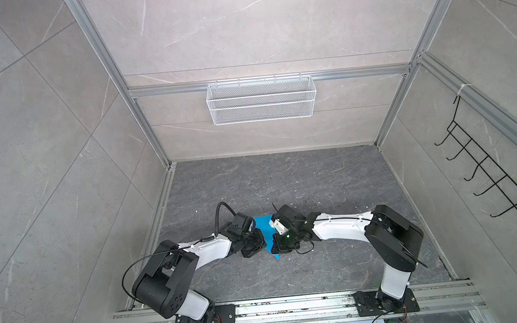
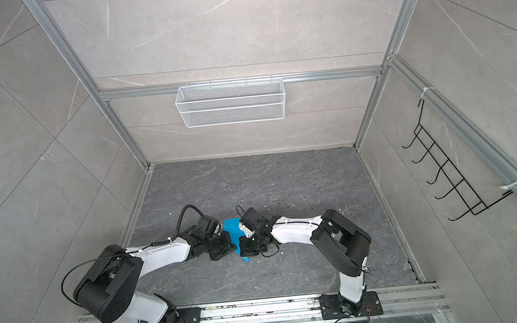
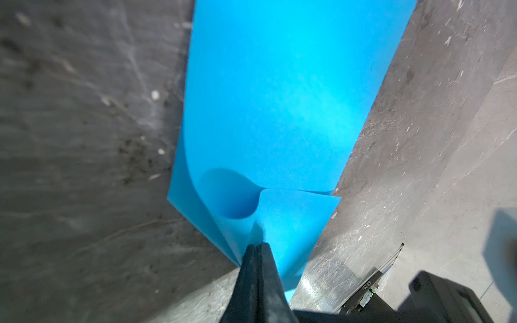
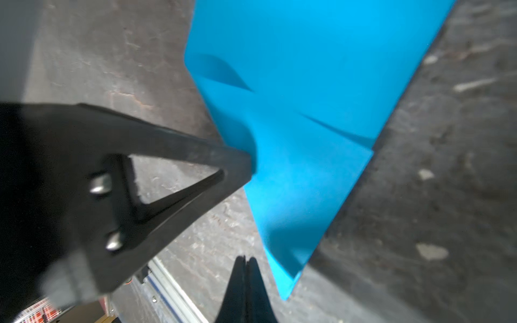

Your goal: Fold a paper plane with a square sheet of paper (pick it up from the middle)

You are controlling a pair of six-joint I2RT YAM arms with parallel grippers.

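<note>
Paper (image 3: 279,98) pinched by left hand (image 3: 256,246): wrist view shows it, top views don't.

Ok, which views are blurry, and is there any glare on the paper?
Left wrist view: soft sheen on the paper, floor blurred. Right wrist view: floor smeared, paper edges soft. Both top views: sharp, evenly lit, paper without glare.
</note>
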